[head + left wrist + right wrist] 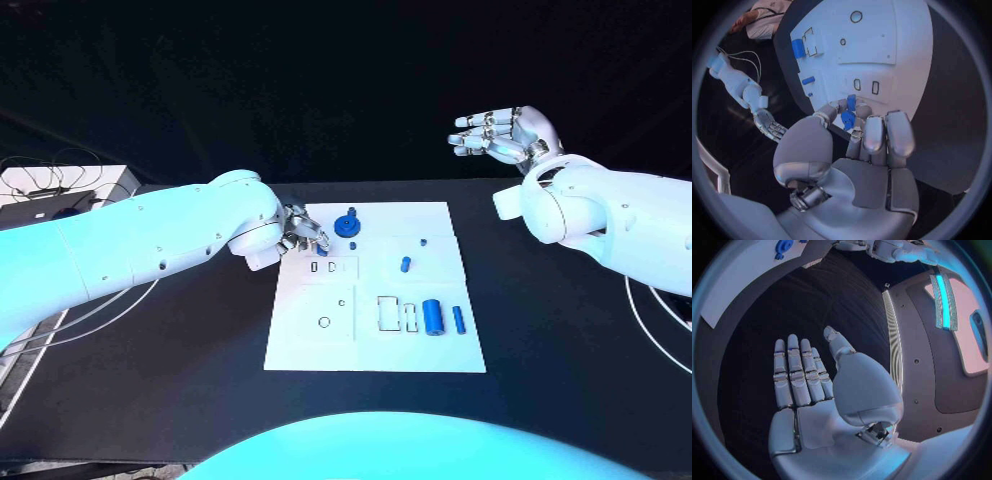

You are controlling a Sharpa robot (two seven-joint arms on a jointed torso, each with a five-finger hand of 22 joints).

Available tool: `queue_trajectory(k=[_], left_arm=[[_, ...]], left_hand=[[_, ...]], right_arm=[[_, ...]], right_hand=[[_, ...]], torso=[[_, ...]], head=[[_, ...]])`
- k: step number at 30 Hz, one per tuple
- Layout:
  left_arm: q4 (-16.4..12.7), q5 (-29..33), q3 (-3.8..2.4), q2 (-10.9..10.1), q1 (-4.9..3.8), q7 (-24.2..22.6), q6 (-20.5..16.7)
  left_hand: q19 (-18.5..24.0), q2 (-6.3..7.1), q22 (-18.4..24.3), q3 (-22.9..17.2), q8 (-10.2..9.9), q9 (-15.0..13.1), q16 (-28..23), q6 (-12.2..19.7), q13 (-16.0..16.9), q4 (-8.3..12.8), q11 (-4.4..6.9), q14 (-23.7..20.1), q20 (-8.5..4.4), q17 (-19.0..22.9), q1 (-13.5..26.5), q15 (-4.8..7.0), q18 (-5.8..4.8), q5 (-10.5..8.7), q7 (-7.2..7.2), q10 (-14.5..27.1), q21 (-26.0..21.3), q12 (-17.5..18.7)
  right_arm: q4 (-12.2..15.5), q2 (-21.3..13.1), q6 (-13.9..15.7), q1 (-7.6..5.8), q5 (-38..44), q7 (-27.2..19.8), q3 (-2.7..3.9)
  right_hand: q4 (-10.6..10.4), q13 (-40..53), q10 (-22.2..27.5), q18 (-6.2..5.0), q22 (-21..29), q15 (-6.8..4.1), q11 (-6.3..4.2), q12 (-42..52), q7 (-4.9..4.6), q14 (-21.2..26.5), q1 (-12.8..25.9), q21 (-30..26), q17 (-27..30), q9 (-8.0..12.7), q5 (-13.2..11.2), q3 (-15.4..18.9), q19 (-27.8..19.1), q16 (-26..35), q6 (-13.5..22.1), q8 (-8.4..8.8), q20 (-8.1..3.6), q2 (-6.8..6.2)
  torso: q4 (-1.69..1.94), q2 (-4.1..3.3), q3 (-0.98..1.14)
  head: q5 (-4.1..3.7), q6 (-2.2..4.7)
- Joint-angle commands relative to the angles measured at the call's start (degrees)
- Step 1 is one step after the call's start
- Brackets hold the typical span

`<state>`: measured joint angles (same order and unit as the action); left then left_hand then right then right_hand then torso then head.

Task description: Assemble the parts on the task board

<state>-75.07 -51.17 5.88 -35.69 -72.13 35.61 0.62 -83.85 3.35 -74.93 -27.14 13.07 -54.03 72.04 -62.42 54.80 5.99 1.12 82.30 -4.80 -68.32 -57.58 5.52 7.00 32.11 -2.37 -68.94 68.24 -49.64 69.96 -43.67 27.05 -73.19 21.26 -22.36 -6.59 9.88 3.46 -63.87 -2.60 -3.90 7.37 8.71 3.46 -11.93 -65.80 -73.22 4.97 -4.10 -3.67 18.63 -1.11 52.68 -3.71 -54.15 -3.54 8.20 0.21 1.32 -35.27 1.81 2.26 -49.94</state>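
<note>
The left hand (pixel 302 233) sits at the far left corner of the white board (pixel 310 350). Its fingers (pixel 873 135) pinch a small blue piece (pixel 848 119) just above the board. A round blue part (pixel 348 224) stands on the board right beside this hand. Nearer the robot, a blue tube (pixel 433 317) and a thin blue pin (pixel 460 319) lie side by side. A tiny blue peg (pixel 405 265) lies between them and the round part. The right hand (pixel 498 133) is up in the air, well away from the board, holding nothing, with its fingers (pixel 795 370) slightly curled and close together.
</note>
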Motion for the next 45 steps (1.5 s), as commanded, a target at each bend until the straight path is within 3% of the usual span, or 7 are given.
queue_trajectory(k=[1,6,13,29,45], left_arm=[[-0.2,-2.2,0.21,0.3,0.49,-0.7,-3.8],[-0.3,-1.9,0.39,0.8,1.68,-0.7,-5.2],[-0.7,-1.5,0.45,1.1,2.61,-0.7,-6.0],[-2.6,-1.8,0.46,0.5,3.15,-0.7,-6.4],[-2.4,-2.5,0.46,0.4,3.17,-0.7,-5.1]], left_hand=[[-0.2,0.34,-4.1,-7.8,0.4,-0.3,0.3,-1.3,0.1,5.9,2.32,0.1,-0.25,0.1,-0.4,0.44,-1.02,0.42,1.17,-2.7,-0.2,0.2],[-0.2,0.38,-4.1,-7.9,0.4,-0.4,0.3,-1.4,0.1,5.9,2.33,0.1,-0.27,0.1,-0.3,0.45,-1.02,0.45,1.19,-2.7,-0.2,0.3],[-0.2,0.53,-4.2,-8.0,0.5,-0.4,0.3,-1.4,0.2,5.8,2.38,0.1,-0.32,0.2,-0.3,0.49,-1.04,0.61,1.24,-2.8,-0.3,0.3],[-0.2,0.70,-4.2,-8.2,0.7,-0.4,0.4,-1.5,0.2,5.8,2.44,0.1,-0.38,0.4,-0.3,0.55,-1.05,0.96,1.30,-3.0,-0.4,0.4],[-0.2,0.76,-4.2,-8.3,0.8,-0.5,0.4,-1.5,0.2,5.7,2.44,0.1,-0.40,0.5,-0.3,0.56,-1.06,1.03,1.30,-3.0,-0.4,0.5]], right_arm=[[-0.1,0.0,-0.3,0.01,0.2,-0.4,0.03],[-0.2,0.1,-0.4,0.02,0.2,-0.4,0.03],[-0.2,0.1,-0.4,0.03,0.2,-0.4,0.02],[-0.2,0.0,-0.6,0.03,0.2,-0.4,0.02],[-0.1,-0.1,-0.7,0.03,0.2,-0.4,0.01]], right_hand=[[0.0,-0.1,0.4,0.56,0.0,-0.02,-0.12,0.1,0.04,0.2,-0.5,0.0,0.1,0.0,0.3,0.4,-0.4,0.2,0.5,-0.01,0.08,0.04],[0.0,-0.1,0.4,0.56,0.0,-0.02,-0.12,0.1,0.04,0.2,-0.5,0.0,0.1,0.0,0.3,0.4,-0.4,0.2,0.5,-0.01,0.08,0.04],[0.0,-0.1,0.4,0.56,0.0,-0.02,-0.12,0.1,0.04,0.2,-0.5,0.0,0.1,0.0,0.3,0.4,-0.4,0.2,0.5,-0.01,0.08,0.04],[0.0,-0.1,0.4,0.56,0.0,-0.02,-0.12,0.1,0.04,0.2,-0.5,0.0,0.1,0.0,0.3,0.4,-0.4,0.2,0.5,-0.01,0.08,0.04],[0.0,-0.1,0.4,0.56,0.0,-0.02,-0.12,0.1,0.04,0.2,-0.5,0.0,0.1,0.0,0.3,0.4,-0.4,0.2,0.5,-0.01,0.08,0.04]], torso=[[-0.07,-0.05,-0.05],[-0.11,-0.13,-0.11],[-0.07,-0.16,-0.11],[-0.08,-0.14,-0.07],[-0.06,-0.12,-0.06]], head=[[0.15,-0.06],[0.16,-0.06],[0.03,-0.06],[0.03,-0.06],[0.03,-0.06]])
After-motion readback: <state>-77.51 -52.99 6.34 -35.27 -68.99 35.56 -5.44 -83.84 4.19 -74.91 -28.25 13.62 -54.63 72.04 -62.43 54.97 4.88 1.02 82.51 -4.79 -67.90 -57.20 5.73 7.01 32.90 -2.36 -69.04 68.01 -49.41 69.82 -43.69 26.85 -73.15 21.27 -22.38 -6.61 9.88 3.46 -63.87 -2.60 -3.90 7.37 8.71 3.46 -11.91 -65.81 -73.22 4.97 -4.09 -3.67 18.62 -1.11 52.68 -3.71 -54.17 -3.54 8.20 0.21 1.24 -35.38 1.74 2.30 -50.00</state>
